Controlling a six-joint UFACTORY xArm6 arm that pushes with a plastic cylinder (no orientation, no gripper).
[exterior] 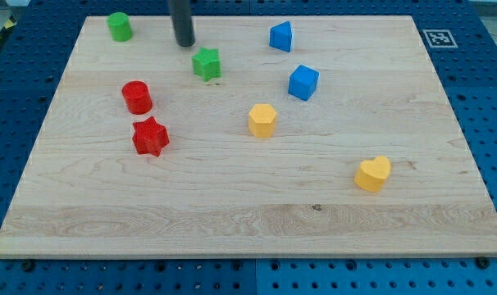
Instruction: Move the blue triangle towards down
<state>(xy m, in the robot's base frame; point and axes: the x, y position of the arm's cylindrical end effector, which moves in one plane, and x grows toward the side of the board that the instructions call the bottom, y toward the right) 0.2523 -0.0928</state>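
The blue triangle [281,37] stands near the view's top, right of centre, on the wooden board [248,213]. My tip [184,43] is the lower end of a dark rod near the view's top, well to the left of the blue triangle and apart from it. It sits just above and left of the green star [206,64]. A blue cube-like block [303,83] lies just below and right of the blue triangle.
A green cylinder [120,26] is at the top left. A red cylinder [137,97] and a red star [150,137] are at the left. A yellow hexagon-like block [262,120] is at centre, a yellow heart [373,174] at lower right. A marker tag [439,38] lies off the board's top right corner.
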